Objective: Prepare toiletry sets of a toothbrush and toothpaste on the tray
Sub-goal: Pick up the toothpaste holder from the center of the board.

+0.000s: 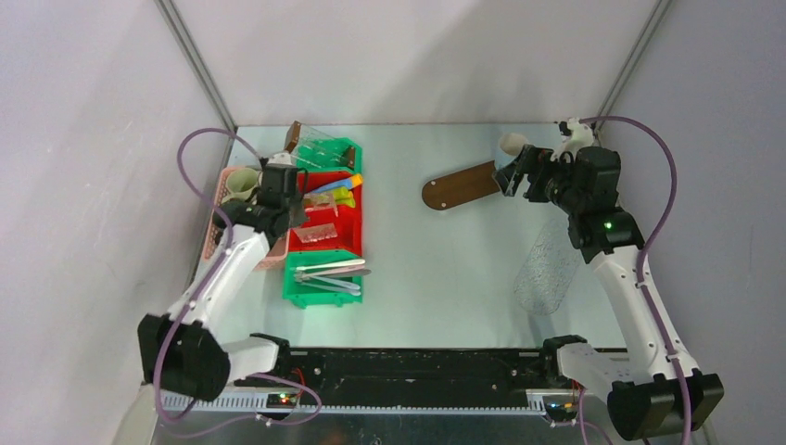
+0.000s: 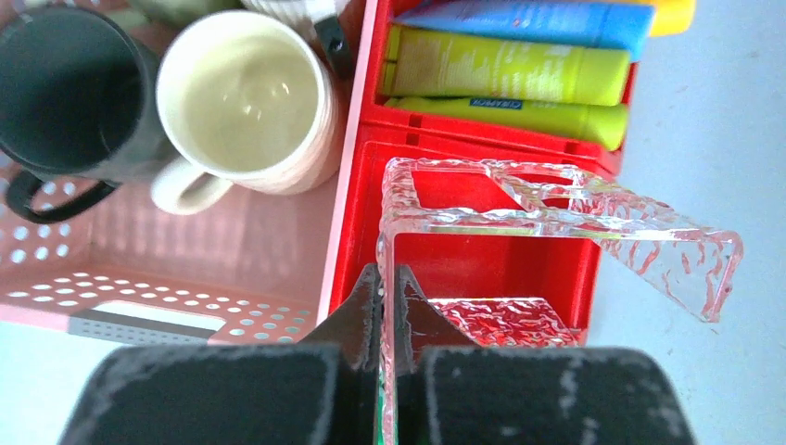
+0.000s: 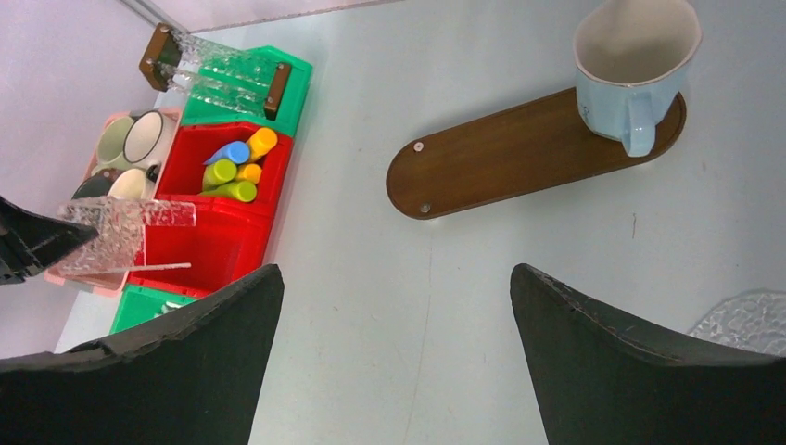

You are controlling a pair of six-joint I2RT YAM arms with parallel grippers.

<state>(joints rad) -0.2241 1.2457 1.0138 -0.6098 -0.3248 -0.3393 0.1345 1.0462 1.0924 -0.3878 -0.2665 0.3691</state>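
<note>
Okay, left end effector point(image 2: 387, 295) first: its jaws are pinched tight on the edge of a clear textured acrylic piece point(image 2: 556, 209), and I have it over the near compartment of the red bin point(image 2: 482, 137). Under it, that same compartment is empty.

The far compartment holds the toothpaste tubes: a blue tube point(image 2: 528, 20), two yellow-green tubes point(image 2: 500, 67) lying side by side, and a yellow one point(image 2: 672, 11) cut off at the edge of my left wrist view.

Right against the red bin sits the pink basket point(image 2: 185, 269) with the mugs. A cream mug point(image 2: 246, 93) stands upright and empty, a dark mug point(image 2: 69, 88) touches it, and I get only a sliver of another mug at the top.

Moving out on the top view, the near green bin point(image 1: 320, 298) carries the pale toothbrushes point(image 1: 329, 269) lying across it. The far green bin point(image 3: 292, 93) holds a clear rack point(image 3: 218, 69) with brown ends.

Now the right end effector point(image 3: 394, 362): jaws spread wide with nothing between them, hanging over the table point(image 3: 417, 278). Ahead of it the wooden tray point(image 3: 500, 162) lies well apart from the bins. A pale blue mug point(image 3: 635, 65) stands upright and empty on one end of it. A clear textured sheet point(image 3: 741, 320) lies on the table off to the right.
</note>
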